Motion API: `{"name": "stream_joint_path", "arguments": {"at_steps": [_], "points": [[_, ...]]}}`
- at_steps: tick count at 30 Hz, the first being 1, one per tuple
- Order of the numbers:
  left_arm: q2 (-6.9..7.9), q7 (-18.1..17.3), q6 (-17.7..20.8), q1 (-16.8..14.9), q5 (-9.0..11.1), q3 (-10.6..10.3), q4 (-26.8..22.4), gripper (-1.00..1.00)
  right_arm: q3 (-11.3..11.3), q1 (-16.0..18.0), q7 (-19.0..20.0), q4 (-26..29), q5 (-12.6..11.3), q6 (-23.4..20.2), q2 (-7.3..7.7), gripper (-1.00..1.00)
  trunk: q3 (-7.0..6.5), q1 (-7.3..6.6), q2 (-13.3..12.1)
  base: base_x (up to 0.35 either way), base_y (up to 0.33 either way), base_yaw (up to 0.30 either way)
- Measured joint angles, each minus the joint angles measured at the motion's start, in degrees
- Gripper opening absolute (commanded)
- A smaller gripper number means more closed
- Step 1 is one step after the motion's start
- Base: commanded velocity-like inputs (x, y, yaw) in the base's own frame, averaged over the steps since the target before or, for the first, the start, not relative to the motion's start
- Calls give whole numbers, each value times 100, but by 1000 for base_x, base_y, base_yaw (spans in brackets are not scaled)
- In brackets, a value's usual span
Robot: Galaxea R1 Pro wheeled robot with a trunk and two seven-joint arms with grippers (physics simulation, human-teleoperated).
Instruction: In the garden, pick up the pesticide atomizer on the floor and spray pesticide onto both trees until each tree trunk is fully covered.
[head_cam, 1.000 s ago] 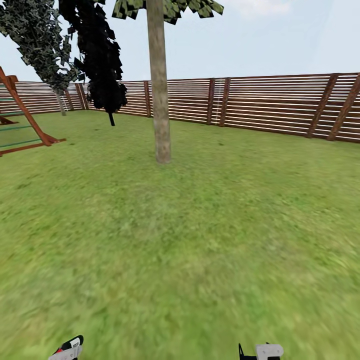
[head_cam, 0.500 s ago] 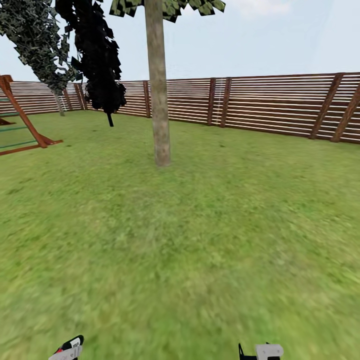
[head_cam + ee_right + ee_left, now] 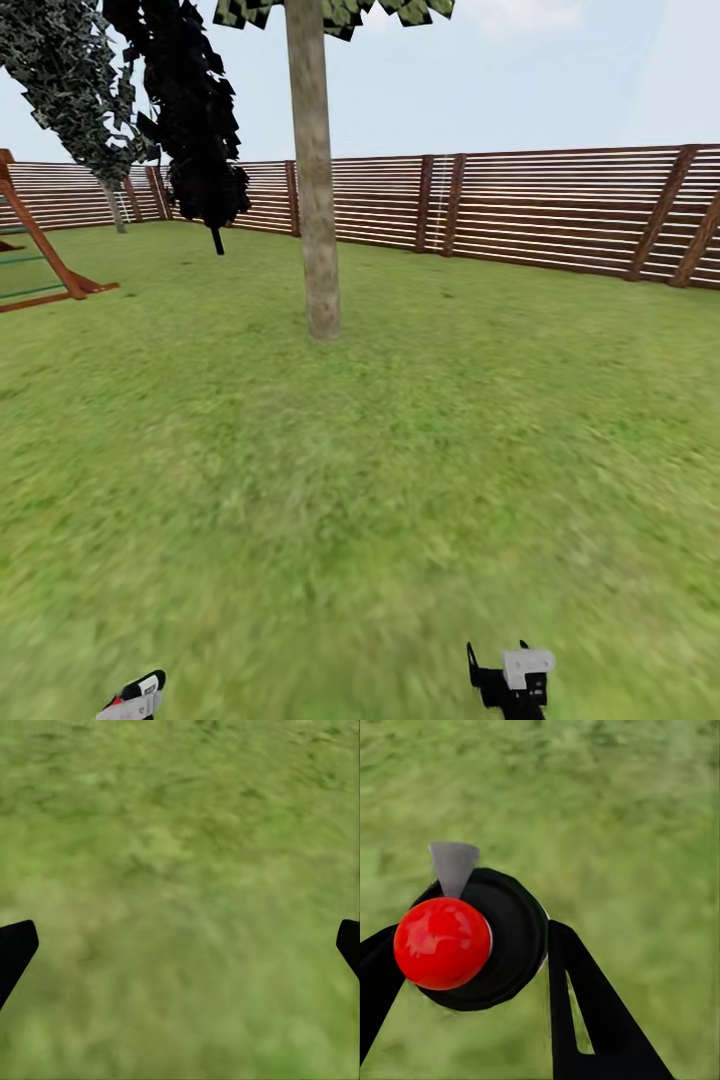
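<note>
Between the two black fingers of my left gripper (image 3: 472, 937) sits the pesticide atomizer (image 3: 514, 945), a round black body with a red ball top and a grey nozzle; the gripper is shut on it above the grass. That gripper (image 3: 132, 700) peeks in at the head view's lower edge. My right gripper (image 3: 508, 682) hangs open over bare lawn, its fingertips (image 3: 16, 945) wide apart. A tree with a thick pale grey-tan trunk (image 3: 316, 190) stands ahead, several metres away. Far left by the fence leans another tree (image 3: 62, 70) with a thin pale trunk.
Green lawn (image 3: 400, 450) stretches to a brown slatted fence (image 3: 540, 205). A near-black conifer (image 3: 195, 110) stands left of the trunk. A red-brown wooden play frame (image 3: 45, 255) sits at the left edge.
The camera has drifted a little closer to the tree, shifting the play frame leftward. My right gripper has risen further into the head view. The left gripper still holds the atomizer.
</note>
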State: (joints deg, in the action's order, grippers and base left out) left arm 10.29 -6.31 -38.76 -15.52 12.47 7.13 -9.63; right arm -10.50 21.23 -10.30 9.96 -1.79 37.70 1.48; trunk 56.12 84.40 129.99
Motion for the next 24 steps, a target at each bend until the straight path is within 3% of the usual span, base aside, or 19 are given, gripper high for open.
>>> {"name": "stream_joint_path", "arguments": {"at_steps": [6, 13, 24], "points": [[-14, 3, 0, 0, 4, 8, 0, -100, -20, 0, 18, -288, 414, 10, -27, 100, 0, 0, 0, 339, 0, 0], [11, -1, 0, 0, 5, 9, 0, -100, -17, 0, 16, -299, 454, 7, -18, 100, 0, 0, 0, 339, 0, 22], [-8, -1, 1, 2, 10, 6, -2, -100, -9, 2, -8, -301, 449, 7, -18, 100, 0, 0, 0, 339, 0, 260]]}}
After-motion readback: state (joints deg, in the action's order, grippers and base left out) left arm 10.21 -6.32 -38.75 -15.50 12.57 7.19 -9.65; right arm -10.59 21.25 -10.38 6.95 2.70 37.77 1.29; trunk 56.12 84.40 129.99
